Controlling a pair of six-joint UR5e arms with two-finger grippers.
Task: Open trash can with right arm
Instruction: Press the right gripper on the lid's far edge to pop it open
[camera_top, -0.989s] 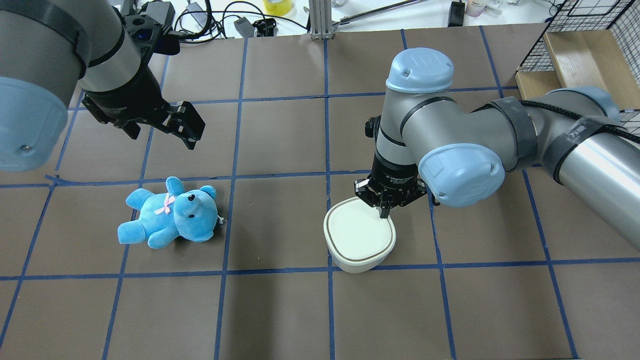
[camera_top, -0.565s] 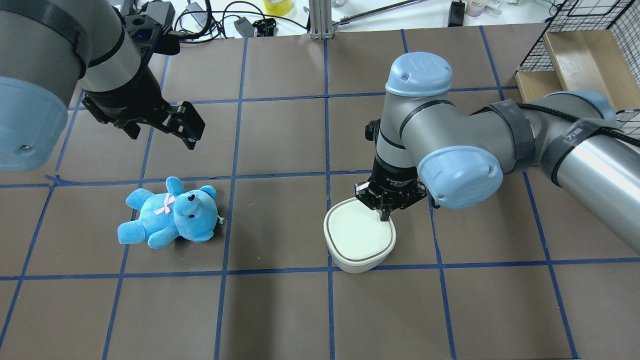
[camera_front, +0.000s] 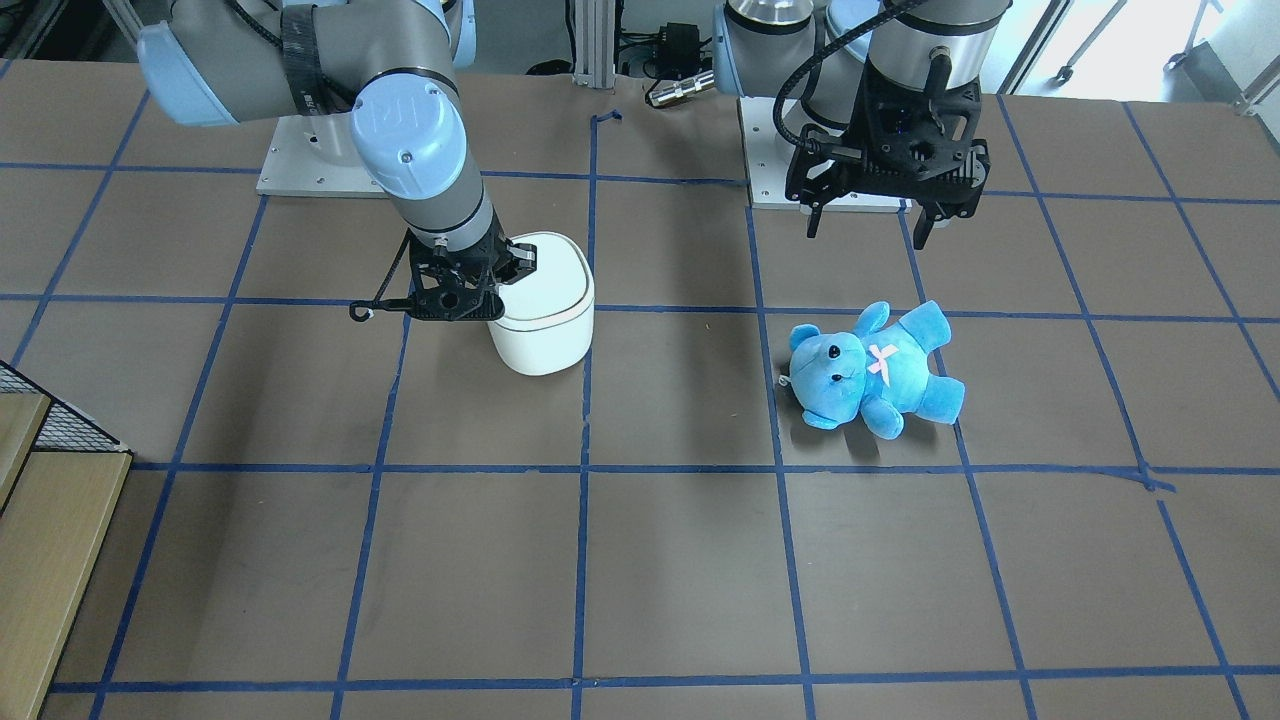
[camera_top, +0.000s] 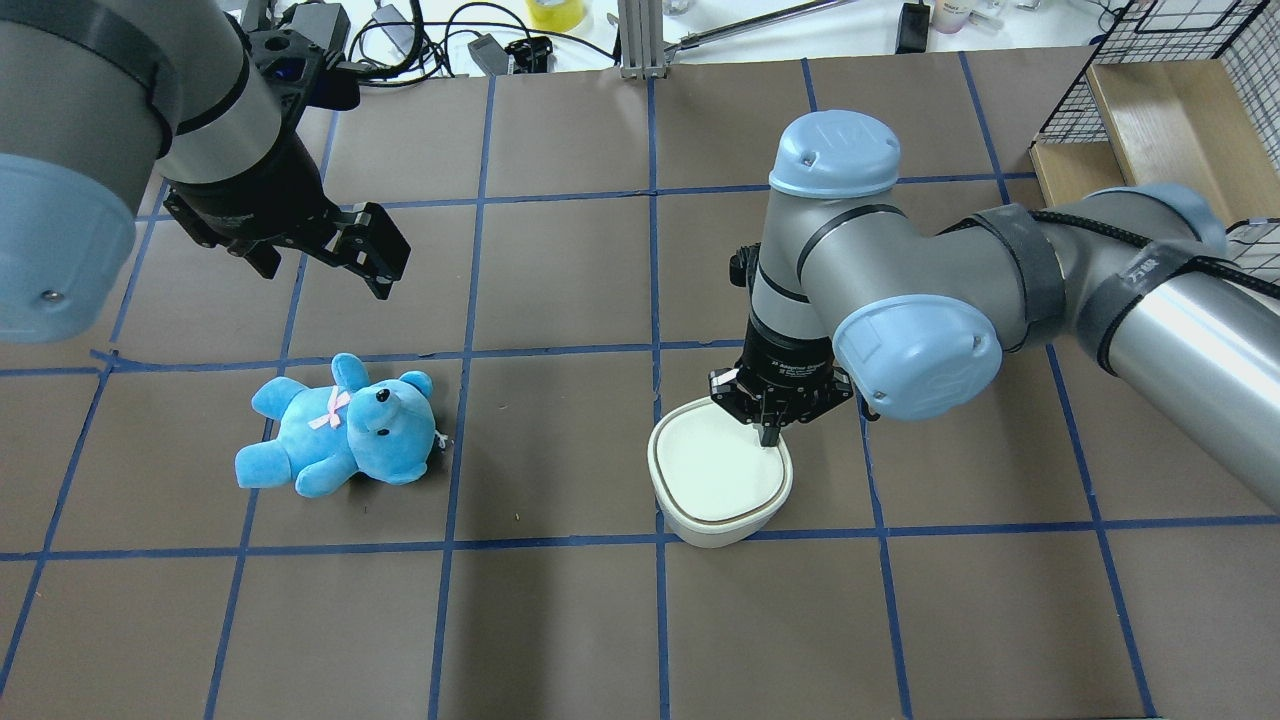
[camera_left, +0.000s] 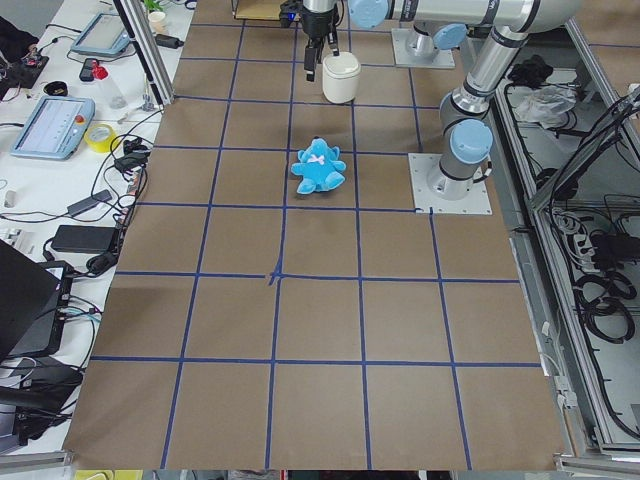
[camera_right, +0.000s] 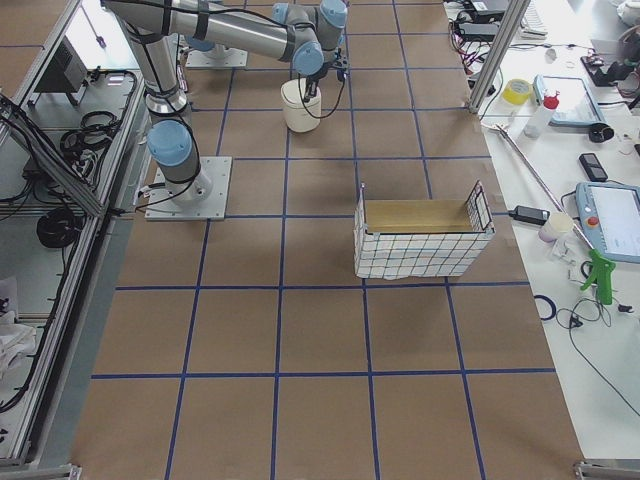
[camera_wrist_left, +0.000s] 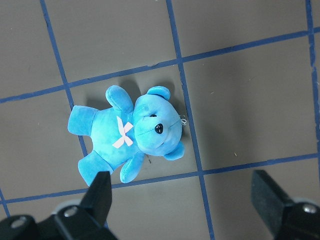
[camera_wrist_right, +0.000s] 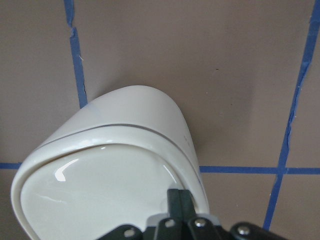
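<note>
White trash can (camera_top: 715, 480) closed mid-frame; right gripper (camera_top: 768, 437) tips squeezed together touch its top, partly hidden; left gripper (camera_wrist_left: 182, 195) wide open, empty

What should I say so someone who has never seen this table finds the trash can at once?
On the brown table gridded with blue tape, look under the right arm, whose claw points down at it. The trash can is the small white rounded-square bin with a closed lid, unlike the blue plush teddy nearby.
</note>
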